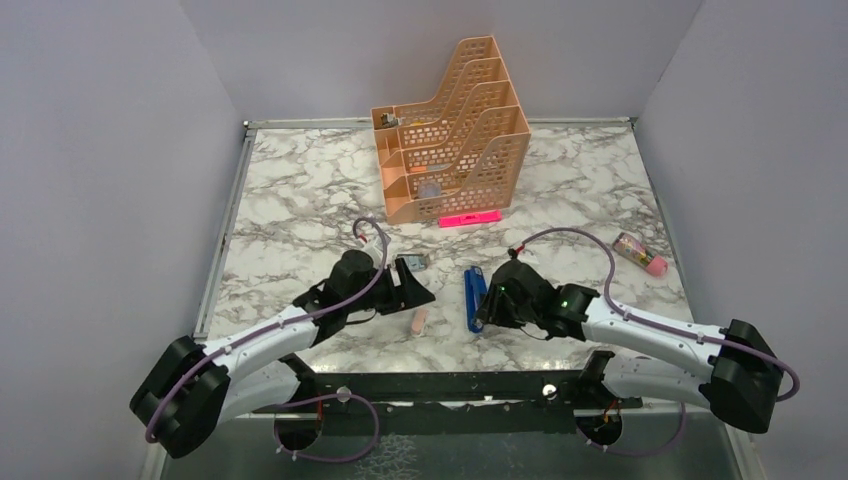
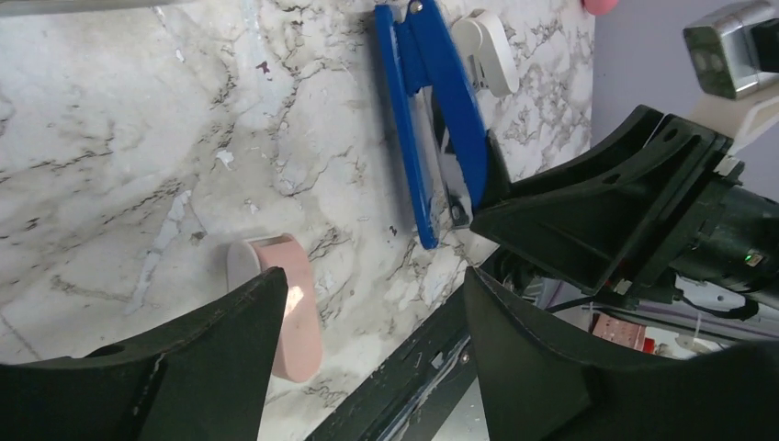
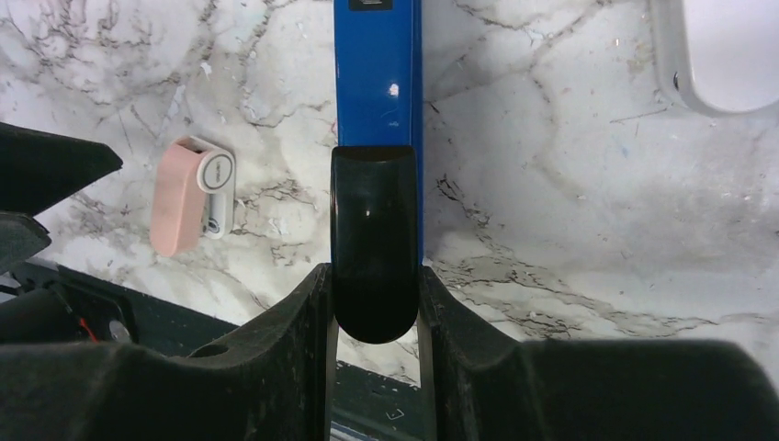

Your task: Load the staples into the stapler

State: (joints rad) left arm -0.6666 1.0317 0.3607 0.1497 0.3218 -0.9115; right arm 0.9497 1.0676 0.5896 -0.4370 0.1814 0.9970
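My right gripper (image 3: 372, 272) pinches the black near end of the stapler (image 3: 378, 83), which lies on the marble table (image 3: 551, 138) between my 2 arms. My left gripper (image 2: 375, 276) is spread, gripping nothing.

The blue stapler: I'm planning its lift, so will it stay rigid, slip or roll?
Long and flat-sided, the stapler likely won't roll. Its glossy black end, between the right tool's fingers, might slip. The left wrist view shows its blue parts splayed from a hinge, so it may swing open when lifted.
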